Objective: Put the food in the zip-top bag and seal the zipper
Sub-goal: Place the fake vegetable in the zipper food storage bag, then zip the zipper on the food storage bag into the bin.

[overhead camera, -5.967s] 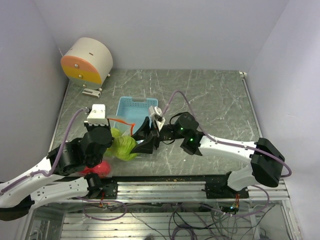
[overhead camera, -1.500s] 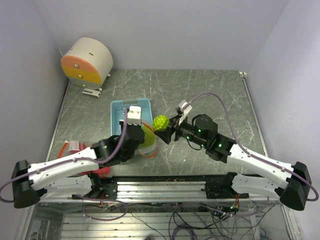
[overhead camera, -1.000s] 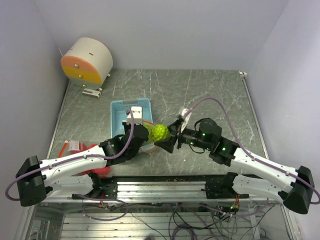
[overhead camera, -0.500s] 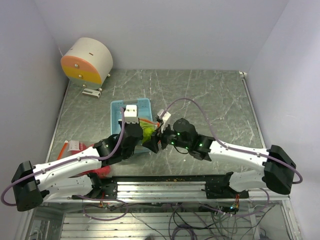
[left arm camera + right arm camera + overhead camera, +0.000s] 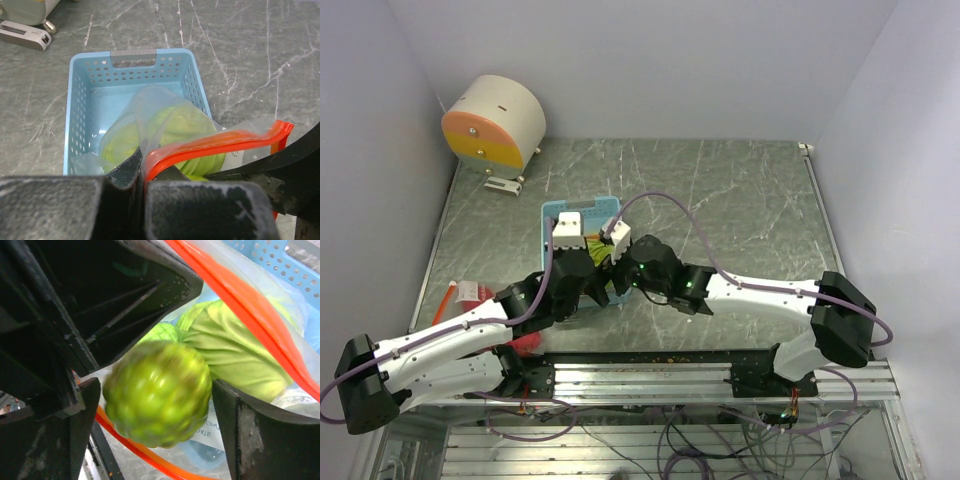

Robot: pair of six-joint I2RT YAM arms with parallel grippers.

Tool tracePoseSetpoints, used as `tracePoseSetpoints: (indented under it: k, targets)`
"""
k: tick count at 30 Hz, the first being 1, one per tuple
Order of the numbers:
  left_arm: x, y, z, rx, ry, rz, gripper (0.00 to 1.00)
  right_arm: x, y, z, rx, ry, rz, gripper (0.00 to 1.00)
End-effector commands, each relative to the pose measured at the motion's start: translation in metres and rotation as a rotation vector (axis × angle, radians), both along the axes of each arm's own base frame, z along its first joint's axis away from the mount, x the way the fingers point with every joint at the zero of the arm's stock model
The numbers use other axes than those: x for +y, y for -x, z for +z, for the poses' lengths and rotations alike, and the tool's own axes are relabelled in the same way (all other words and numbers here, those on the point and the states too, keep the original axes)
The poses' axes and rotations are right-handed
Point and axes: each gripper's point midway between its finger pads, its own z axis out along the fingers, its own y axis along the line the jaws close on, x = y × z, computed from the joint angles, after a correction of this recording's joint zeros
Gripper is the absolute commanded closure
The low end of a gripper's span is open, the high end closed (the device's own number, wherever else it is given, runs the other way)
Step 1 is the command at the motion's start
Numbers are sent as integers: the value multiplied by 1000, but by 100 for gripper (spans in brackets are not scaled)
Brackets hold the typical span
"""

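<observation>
The zip-top bag (image 5: 165, 115) is clear with an orange zipper (image 5: 220, 142) and hangs over the light blue tray (image 5: 75, 115). My left gripper (image 5: 141, 170) is shut on the bag's zipper edge and holds the mouth up. A ribbed green cabbage piece (image 5: 240, 350) of the food lies inside the bag. A bumpy green ball (image 5: 160, 385) is blurred between the fingers of my right gripper (image 5: 156, 405). That gripper is open, with a thin gap at the right finger (image 5: 260, 440), right at the bag's mouth. From above, the two grippers (image 5: 582, 262) (image 5: 612, 268) meet over the tray's near end.
A red food piece (image 5: 525, 342) lies by the front edge under my left arm. A round cream and orange device (image 5: 495, 120) stands at the back left. A small white and orange item (image 5: 465, 292) lies at the left. The tray rim (image 5: 582, 207) sits just behind the grippers.
My right gripper carried the green ball leftward from beside the tray into the bag's mouth, then its jaws widened. My left gripper kept hold of the bag's edge.
</observation>
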Motion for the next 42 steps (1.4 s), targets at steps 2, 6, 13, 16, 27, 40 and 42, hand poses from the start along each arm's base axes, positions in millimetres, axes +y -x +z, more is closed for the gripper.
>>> tracePoseSetpoints:
  k: [2, 6, 13, 16, 27, 40, 42]
  targets:
    - [4, -1, -5, -3, 34, 13, 93, 1, 5, 12, -17, -8, 4, 0]
    - [6, -3, -11, 10, 29, 19, 93, -13, 7, 20, -24, -14, -24, 0]
    - [12, -3, -10, 9, 25, 34, 93, -56, 6, 60, -43, -101, -156, 0]
    - [14, -3, -8, 4, 24, 36, 93, -73, 5, 48, -3, -56, -223, 2]
    - [15, -1, 0, -1, 43, 23, 93, -86, 2, -22, 193, -6, -405, 41]
    - [21, 2, 4, -8, 42, 28, 93, -50, -2, -23, 224, -107, -354, 46]
    - [21, 2, 5, -9, 41, 27, 93, -45, -3, -28, 234, -93, -352, 56]
